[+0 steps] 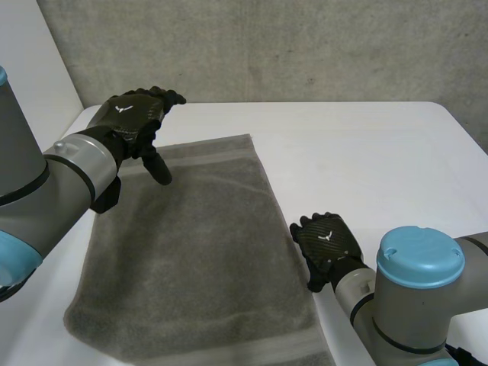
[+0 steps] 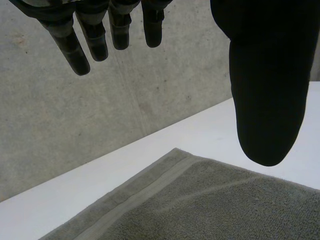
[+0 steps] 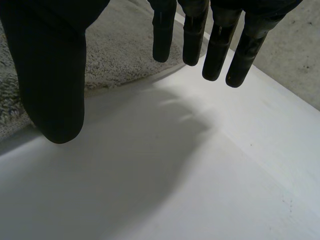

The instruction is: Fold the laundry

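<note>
**Both hands empty — towel flat, untouched**

The grey towel (image 1: 191, 252) lies flat on the white table (image 1: 366, 152), its long axis running away from the robot. The left hand (image 1: 133, 118) hovers over the far left corner with fingers loosely spread, holding nothing. The right hand (image 1: 328, 244) is just beside the right long edge — fingers straight, empty.

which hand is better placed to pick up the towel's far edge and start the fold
Probably the left. The left hand hovers open over the far left corner of the towel, right above the hemmed edge. The right hand, also open, is over the bare table beside the near right edge.
</note>
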Available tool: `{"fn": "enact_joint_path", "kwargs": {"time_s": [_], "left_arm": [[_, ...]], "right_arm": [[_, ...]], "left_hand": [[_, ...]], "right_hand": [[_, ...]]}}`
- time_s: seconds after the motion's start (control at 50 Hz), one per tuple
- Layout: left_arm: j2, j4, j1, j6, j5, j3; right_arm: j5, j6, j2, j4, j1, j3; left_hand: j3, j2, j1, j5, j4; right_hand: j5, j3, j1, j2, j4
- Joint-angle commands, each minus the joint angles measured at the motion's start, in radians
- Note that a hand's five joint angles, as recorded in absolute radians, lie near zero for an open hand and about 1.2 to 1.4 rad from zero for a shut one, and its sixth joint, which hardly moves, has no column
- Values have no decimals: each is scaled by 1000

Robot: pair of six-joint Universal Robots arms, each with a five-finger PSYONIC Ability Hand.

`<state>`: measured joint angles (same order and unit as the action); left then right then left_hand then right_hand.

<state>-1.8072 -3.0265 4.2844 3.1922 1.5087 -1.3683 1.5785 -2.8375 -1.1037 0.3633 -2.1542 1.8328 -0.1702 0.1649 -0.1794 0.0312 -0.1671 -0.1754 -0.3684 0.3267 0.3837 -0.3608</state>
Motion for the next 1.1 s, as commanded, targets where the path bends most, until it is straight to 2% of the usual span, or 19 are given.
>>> {"fn": "enact_joint_path", "kwargs": {"time_s": [0.02, 0.34, 0.38, 0.4, 0.44, 0.48, 0.58, 0.68, 0.74, 0.78, 0.88, 0.9, 0.92, 0.94, 0.96, 0.98, 1.1], "left_arm": [[0, 0, -2, 0, 1, 0], [0, 0, -2, 0, 1, 0], [2, -2, -2, 0, 1, 0], [2, -2, -2, 0, 1, 0], [3, -2, -2, 0, 1, 0], [3, -2, 0, 0, 1, 0], [3, -2, 0, 0, 1, 2], [3, -2, 3, 0, 1, 5], [5, -2, 3, 0, 1, 5], [3, -2, 5, 0, 1, 5], [3, -3, 5, 2, 1, 6], [3, -3, 5, 2, 1, 6], [2, -5, 5, 2, 1, 6], [2, -9, 5, 2, 1, 5], [2, -9, 5, 2, 1, 5], [2, -14, 5, 2, 1, 2], [-1, -15, 3, 3, 1, 0]], "right_arm": [[-14, -7, -1, 13, -10, -1], [-48, -7, 45, 13, -79, -56], [-49, -8, 53, 13, -96, -78], [-49, -8, 53, 13, -96, -78], [-48, -11, 53, 19, -102, -96], [-48, -23, 48, 28, -102, -104], [-55, -111, 27, 33, -102, -118], [-106, -197, -30, -4, -93, -121], [-135, -201, -56, -30, -87, -122], [-179, -166, -91, -114, -64, -136], [-218, -131, -90, -211, -27, -127], [-235, -117, -81, -204, -26, -122], [-235, -117, -81, -204, -26, -122], [-244, -115, -61, -196, -26, -118], [-244, -115, -61, -196, -26, -118], [-241, -115, -39, -192, -24, -118], [-238, -103, 18, -155, -21, -150]], "left_hand": [[-5, 10, 4, -30, -8], [-5, 10, 4, -30, -8], [-5, 10, 4, -30, -8], [-5, 10, 4, -30, -8], [-5, 10, 4, -30, -8], [-5, 10, 4, -30, -8], [-5, 10, 4, -30, -8], [-5, 10, 4, -30, -8], [-5, 10, 4, -30, -8], [-5, 10, 4, -30, -8], [-5, 10, 4, -30, -8], [-5, 10, 4, -30, -8], [-5, 10, 4, -30, -8], [-5, 10, 4, -30, -8], [-5, 10, 4, -30, -8], [-5, 10, 4, -30, -8], [-5, 10, 4, -30, -8]], "right_hand": [[-43, -25, 67, 10, -32], [-126, -107, 149, 92, -115], [-385, -367, 408, 351, -374], [-387, -368, 410, 353, -376], [-956, -938, 980, 922, -945], [-1045, -1027, 1069, 1012, -1035], [-1046, -1028, 1070, 1013, -1035], [-1046, -1028, 1070, 1013, -1035], [-1046, -1028, 1070, 1013, -1035], [-1046, -1028, 1070, 1013, -1035], [-1046, -1028, 1070, 1013, -1035], [-882, -863, 905, 848, -871], [-880, -862, 903, 846, -869], [-421, -402, 444, 387, -410], [-416, -398, 439, 382, -405], [-192, -174, 216, 159, -181], [-170, -151, 193, 136, -159]]}}
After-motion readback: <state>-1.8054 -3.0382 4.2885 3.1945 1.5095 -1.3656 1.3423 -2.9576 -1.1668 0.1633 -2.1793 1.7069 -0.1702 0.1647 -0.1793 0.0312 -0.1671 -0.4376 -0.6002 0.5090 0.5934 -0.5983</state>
